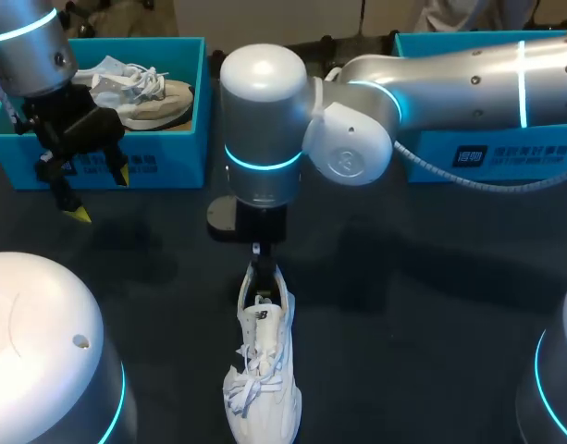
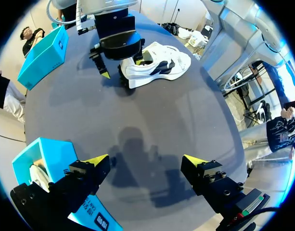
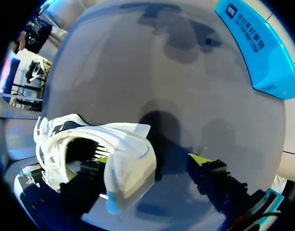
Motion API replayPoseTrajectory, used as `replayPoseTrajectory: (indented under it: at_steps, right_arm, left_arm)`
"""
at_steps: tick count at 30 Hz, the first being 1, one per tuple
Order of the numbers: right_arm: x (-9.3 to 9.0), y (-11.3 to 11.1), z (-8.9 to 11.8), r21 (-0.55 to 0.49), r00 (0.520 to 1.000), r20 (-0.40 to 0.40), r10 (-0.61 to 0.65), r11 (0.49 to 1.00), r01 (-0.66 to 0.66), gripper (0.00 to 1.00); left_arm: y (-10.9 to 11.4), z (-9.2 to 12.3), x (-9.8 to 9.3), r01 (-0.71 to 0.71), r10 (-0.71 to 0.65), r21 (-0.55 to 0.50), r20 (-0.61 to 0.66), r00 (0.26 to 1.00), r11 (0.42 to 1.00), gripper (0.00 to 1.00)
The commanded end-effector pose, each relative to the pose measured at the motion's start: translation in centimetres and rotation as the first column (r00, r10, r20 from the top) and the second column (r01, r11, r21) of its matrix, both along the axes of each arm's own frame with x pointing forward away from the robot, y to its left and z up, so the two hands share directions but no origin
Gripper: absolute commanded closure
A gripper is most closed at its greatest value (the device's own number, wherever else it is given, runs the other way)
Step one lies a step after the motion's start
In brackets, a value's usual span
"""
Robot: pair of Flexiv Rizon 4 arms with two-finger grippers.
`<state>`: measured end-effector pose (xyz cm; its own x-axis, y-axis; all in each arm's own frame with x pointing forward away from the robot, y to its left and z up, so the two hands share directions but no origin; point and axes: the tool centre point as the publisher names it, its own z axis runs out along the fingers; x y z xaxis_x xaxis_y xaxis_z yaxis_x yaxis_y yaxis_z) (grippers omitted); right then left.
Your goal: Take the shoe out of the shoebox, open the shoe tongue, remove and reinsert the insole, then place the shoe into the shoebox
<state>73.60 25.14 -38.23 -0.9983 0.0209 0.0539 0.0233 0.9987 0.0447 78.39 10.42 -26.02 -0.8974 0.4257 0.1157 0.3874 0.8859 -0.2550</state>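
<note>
Head view
Table (image 1: 403, 305): dark, with all items on it.
White shoe (image 1: 263, 370): lay on the table in the near middle, out of the box, heel toward the far side.
Right gripper (image 1: 263, 264): at the shoe's heel; the arm came in from the right.
Left gripper (image 1: 98, 196): spread wide and empty, in front of the shoebox (image 1: 186, 139).
Second shoe (image 1: 140, 92): lay inside the shoebox.
Other blue box (image 1: 505, 153): far right, behind the right arm.

Left wrist view
Left gripper (image 2: 146, 161): fingers well apart, only bare table between them; shoebox (image 2: 51, 154) corner beside one finger.
White shoe (image 2: 157, 62): far ahead, touching the right gripper (image 2: 114, 76).

Right wrist view
Right gripper (image 3: 149, 161): not clamped; one finger inside the white shoe's opening at the heel, the other finger (image 3: 207, 168) clear of it.
Other blue box (image 3: 262, 53): well ahead.
</note>
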Motion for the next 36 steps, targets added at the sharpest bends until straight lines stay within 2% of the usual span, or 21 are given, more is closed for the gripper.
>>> replayPoseTrajectory:
  at_steps: [1, 2, 4, 5, 6, 16, 22, 24, 25, 26, 33, 36]
  right_arm:
    - [-0.2, 0.0, -0.5, 0.007, 1.0, 0.002, -0.007, 1.0, 0.007, 0.54]
    - [-0.3, 0.0, -0.5, 0.007, 1.0, 0.003, -0.011, 1.0, 0.011, 0.57]
    - [-0.4, -0.1, -0.5, 0.004, 1.0, 0.004, -0.019, 1.0, 0.019, 0.69]
    - [-0.5, -0.1, -0.5, 0.004, 1.0, 0.004, -0.023, 1.0, 0.022, 0.88]
    - [-0.7, -0.2, -0.5, 0.005, 1.0, 0.004, -0.026, 1.0, 0.026, 1.0]
    - [-1.4, -0.4, 1.7, -0.019, 0.998, 0.051, -0.033, 0.999, 0.034, 1.0]
    - [-0.7, -1.2, 4.6, -0.034, 0.995, 0.096, -0.015, 0.999, 0.019, 1.0]
    - [-0.6, -1.3, 4.9, -0.035, 0.995, 0.099, -0.014, 0.999, 0.017, 1.0]
    - [0.2, -1.9, 6.8, -0.045, 0.992, 0.127, 0.002, 0.999, 0.003, 1.0]
    - [0.6, -2.2, 7.6, -0.055, 0.991, 0.137, 0.002, 0.998, 0.006, 1.0]
    - [3.0, -3.1, 12.1, -0.084, 0.981, 0.191, 0.045, 0.996, -0.029, 1.0]
    - [3.3, -2.9, 13.7, -0.065, 0.982, 0.161, 0.098, 0.994, -0.089, 1.0]
  left_arm:
    - [0.0, 0.0, 0.0, 0.001, -0.001, 0.002, 0.0, 1.0, 1.0, 0.0]
    - [0.0, 0.0, 0.0, 0.001, -0.001, 0.002, 0.0, 1.0, 1.0, 0.0]
    - [0.0, 0.0, 0.0, 0.001, -0.001, 0.002, 0.0, 1.0, 1.0, 0.0]
    - [0.0, 0.0, 0.0, 0.001, -0.001, 0.002, 0.0, 1.0, 1.0, 0.0]
    - [0.0, 0.0, 0.0, 0.001, -0.001, 0.002, 0.0, 1.0, 1.0, 0.0]
    - [0.0, 0.0, 0.0, 0.001, -0.001, 0.002, 0.0, 1.0, 1.0, 0.0]
    - [0.0, 0.0, 0.0, 0.001, -0.001, 0.002, 0.0, 1.0, 1.0, 0.0]
    - [0.0, 0.0, 0.0, 0.001, -0.001, 0.002, 0.0, 1.0, 1.0, 0.0]
    - [0.0, 0.0, 0.0, 0.001, -0.001, 0.002, 0.0, 1.0, 1.0, 0.0]
    - [0.0, 0.0, 0.0, 0.001, -0.001, 0.002, 0.0, 1.0, 1.0, 0.0]
    - [0.0, 0.0, 0.0, 0.001, -0.001, 0.002, 0.0, 1.0, 1.0, 0.0]
    - [0.0, 0.0, 0.0, 0.001, -0.001, 0.002, 0.0, 1.0, 1.0, 0.0]
